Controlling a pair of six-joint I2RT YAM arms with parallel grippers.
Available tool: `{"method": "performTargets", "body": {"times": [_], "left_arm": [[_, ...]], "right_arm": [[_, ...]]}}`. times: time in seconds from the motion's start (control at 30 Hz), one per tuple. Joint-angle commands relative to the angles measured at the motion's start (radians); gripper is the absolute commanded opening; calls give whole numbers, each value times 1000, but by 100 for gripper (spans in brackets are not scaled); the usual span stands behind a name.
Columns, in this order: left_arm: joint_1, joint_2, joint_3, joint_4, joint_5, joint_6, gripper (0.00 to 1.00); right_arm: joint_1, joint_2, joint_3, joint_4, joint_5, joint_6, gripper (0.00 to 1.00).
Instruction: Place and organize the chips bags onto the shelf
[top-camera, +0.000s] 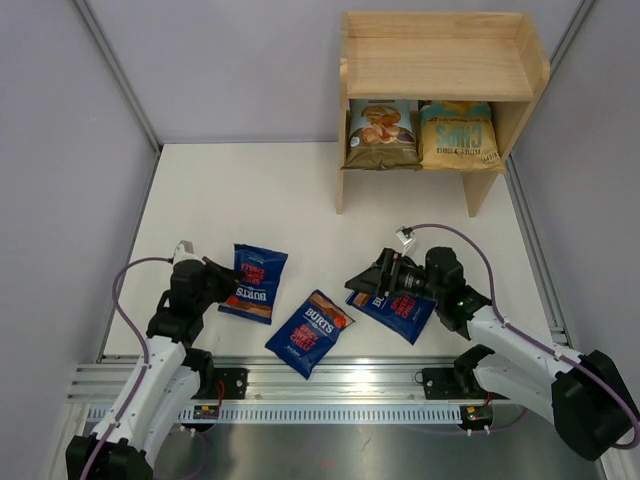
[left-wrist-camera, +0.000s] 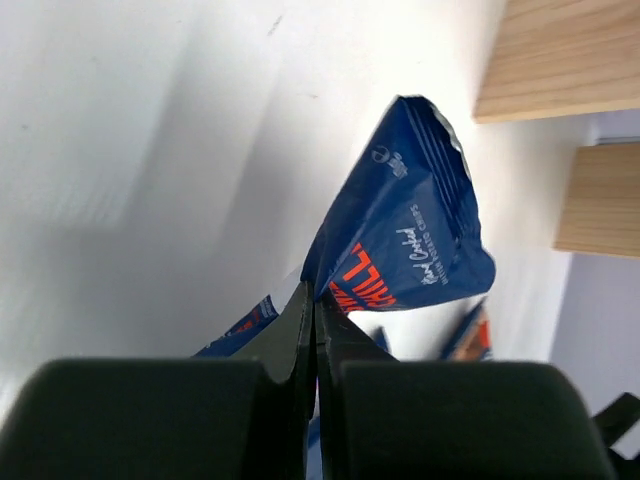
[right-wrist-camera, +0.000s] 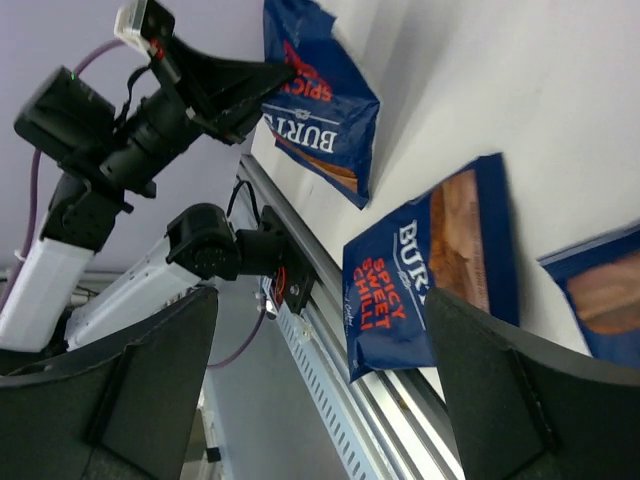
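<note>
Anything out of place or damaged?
Nothing torn or spilled. The middle BURTS bag and right BURTS bag lie at different angles on the table; the left gripper is shut on the left one's edge. The yellow bag and pale blue bag stand upright on the shelf.

The light wooden shelf (top-camera: 440, 70) is standing at the upper right of the top view. On its lower tier the pale blue bag (top-camera: 381, 133) and the golden-yellow bag (top-camera: 458, 135) are standing upright side by side, fronts facing out. Three dark blue packets are across the lower middle. The left gripper (top-camera: 230, 282) is pinching the left edge of the left BURTS bag (top-camera: 255, 282). The middle BURTS bag (top-camera: 310, 332) is lying flat and tilted. The right BURTS bag (top-camera: 398, 310), partly hidden, is probably lying flat.
</note>
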Motion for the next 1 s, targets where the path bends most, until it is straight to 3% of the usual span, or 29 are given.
{"method": "performTargets", "body": {"times": [0.0, 0.17, 0.43, 0.77, 0.83, 0.97], "left_arm": [[4, -59, 74, 1, 66, -94, 0], [2, -82, 128, 54, 191, -166, 0], [-33, -112, 213, 146, 324, -287, 0], [-169, -139, 225, 225, 251, -446, 0], [-212, -139, 226, 229, 215, -454, 0], [-238, -130, 242, 234, 191, -432, 0]], "right_arm": [[150, 57, 25, 223, 146, -9, 92], [220, 222, 17, 474, 178, 20, 91], [320, 466, 129, 671, 145, -32, 90], [392, 547, 267, 749, 141, -58, 86], [399, 546, 276, 774, 156, -60, 80], [404, 517, 264, 780, 181, -72, 39]]}}
